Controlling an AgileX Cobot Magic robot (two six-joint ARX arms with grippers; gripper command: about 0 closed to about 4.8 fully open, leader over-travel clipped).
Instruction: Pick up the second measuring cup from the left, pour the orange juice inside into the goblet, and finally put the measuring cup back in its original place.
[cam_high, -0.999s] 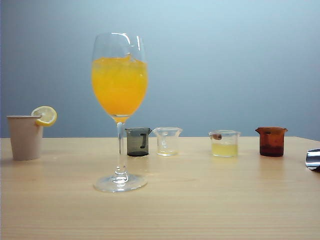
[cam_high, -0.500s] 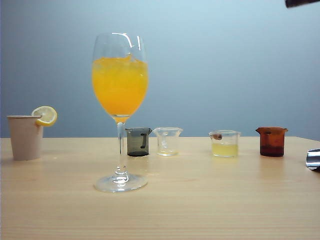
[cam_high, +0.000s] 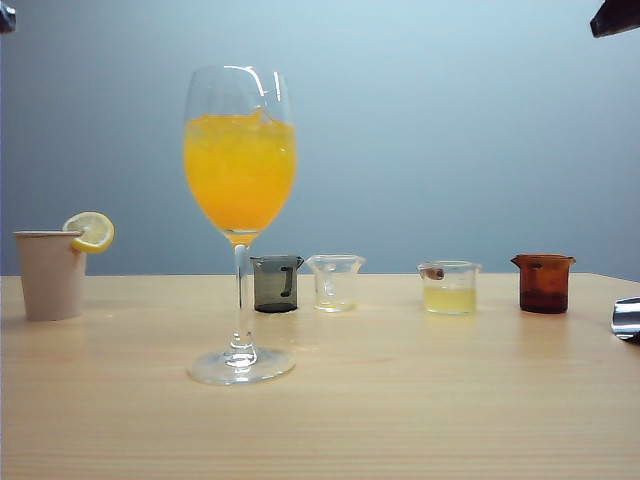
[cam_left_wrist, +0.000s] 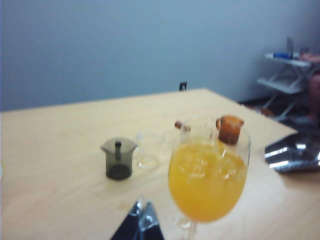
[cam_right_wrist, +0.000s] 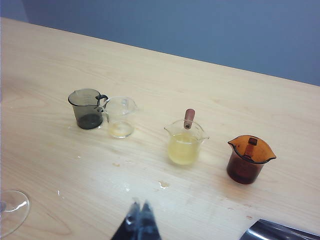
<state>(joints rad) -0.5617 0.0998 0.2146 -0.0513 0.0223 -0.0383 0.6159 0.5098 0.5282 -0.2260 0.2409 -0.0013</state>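
Judging the pour finished, we see the measuring cup (cam_right_wrist: 120, 117) empty at 3 o'clock of the grey cup (cam_right_wrist: 88, 108), the goblet (cam_high: 240, 225) full of orange juice (cam_high: 240, 170), the left gripper (cam_left_wrist: 141, 223) and right gripper (cam_right_wrist: 138, 220) both pinched together holding nothing, so nothing remains but parking the arms.

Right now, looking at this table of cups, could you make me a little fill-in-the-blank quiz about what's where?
1. The goblet holds bright ____ juice.
2. The clear measuring cup, second in the row, stands next to the ____ grey cup.
3. A slice of ____ sits on the paper cup.
4. The right end effector, above the table, has its jaws ____.

Missing words: orange; smoky; lemon; shut
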